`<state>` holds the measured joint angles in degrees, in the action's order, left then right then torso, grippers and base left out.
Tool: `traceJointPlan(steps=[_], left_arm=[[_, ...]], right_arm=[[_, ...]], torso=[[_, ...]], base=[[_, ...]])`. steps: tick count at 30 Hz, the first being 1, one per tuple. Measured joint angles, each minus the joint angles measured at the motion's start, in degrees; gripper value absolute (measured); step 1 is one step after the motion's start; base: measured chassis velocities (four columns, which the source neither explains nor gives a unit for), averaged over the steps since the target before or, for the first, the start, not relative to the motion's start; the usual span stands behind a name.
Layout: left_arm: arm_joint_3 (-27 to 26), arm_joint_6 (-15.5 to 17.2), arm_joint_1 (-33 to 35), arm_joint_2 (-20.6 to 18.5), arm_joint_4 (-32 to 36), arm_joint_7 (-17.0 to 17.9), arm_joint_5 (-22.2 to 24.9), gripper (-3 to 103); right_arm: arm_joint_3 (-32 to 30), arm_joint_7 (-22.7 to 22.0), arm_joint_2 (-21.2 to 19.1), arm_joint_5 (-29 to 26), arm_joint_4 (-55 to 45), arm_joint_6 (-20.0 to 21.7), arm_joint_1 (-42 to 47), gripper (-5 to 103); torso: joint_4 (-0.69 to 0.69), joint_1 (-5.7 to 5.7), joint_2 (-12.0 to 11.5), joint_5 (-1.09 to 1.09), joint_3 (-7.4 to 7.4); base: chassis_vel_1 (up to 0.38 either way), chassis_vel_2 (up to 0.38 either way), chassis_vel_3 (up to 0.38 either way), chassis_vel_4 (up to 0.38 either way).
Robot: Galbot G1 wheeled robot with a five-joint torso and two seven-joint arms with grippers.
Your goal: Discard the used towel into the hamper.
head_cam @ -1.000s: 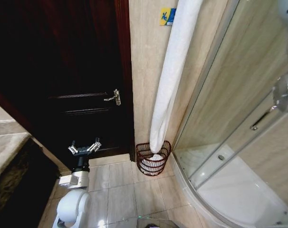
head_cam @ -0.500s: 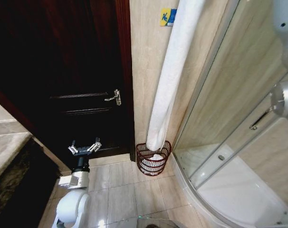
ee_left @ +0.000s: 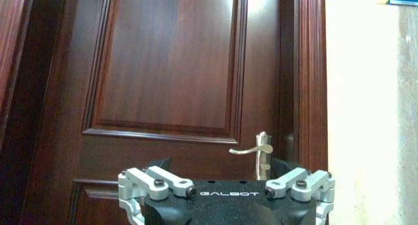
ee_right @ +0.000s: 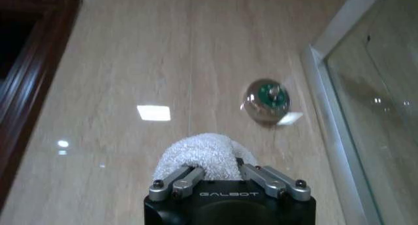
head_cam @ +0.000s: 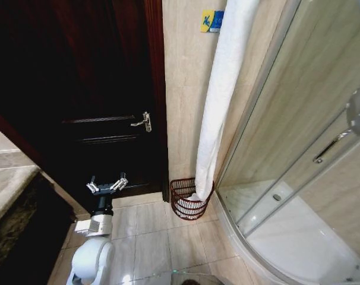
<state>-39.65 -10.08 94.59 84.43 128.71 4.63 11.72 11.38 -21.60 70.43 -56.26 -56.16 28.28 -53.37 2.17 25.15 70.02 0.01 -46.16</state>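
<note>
Nearest to you in the head view, the left arm rises from its white elbow low at the left, forearm pointing up and forward, and the left gripper hangs above the pale tiled floor in front of the dark reddish-brown wooden door. Its silver fingers are spread wide with nothing between them; in the left wrist view the same gripper faces the door panel and its curved metal lever handle.

The right arm is raised high at the right of the head view, where you see a rounded grey joint at the frame's edge. In the right wrist view the right gripper is closed narrowly around a bunched fold of the long white terry towel, pointing at the glossy beige wall tile beside a round chrome wall fitting.

From that high grip the towel hangs as one long strip, its long axis near vertical and leaning slightly left toward the bottom. Its lower end reaches into the small dark reddish-brown wire hamper, which stands on the floor against the beige wall, between the door frame and the curved glass shower enclosure.
</note>
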Motion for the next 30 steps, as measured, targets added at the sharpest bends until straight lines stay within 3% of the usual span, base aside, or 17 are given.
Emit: traceJointPlan(steps=[16, 25, 30], left_arm=[[0.4, -0.2, -0.4, -0.3, -1.2, 0.0, -0.4, 100], [0.2, -0.3, -0.5, -0.4, -1.7, 0.0, -0.2, 100], [0.4, -0.2, -0.8, -0.6, -1.8, 0.0, -0.3, 100]], right_arm=[[1.6, -6.1, -3.6, -4.3, -11.8, -1.5, 9.1, 9], [2.2, -6.8, -6.4, -4.8, -16.5, -2.3, 16.3, 9], [2.3, -6.0, -5.6, -4.1, -14.2, -3.4, 15.8, 9]], torso=[[0.01, 0.0, 0.0, -0.01, 0.0], [0.0, 0.0, 0.0, 0.0, 0.0], [0.0, 0.02, 0.0, 0.04, -0.02]], base=[[0.0, 0.0, 0.0, 0.0], [0.0, 0.0, 0.0, 0.0], [0.0, 0.0, 0.0, 0.0]])
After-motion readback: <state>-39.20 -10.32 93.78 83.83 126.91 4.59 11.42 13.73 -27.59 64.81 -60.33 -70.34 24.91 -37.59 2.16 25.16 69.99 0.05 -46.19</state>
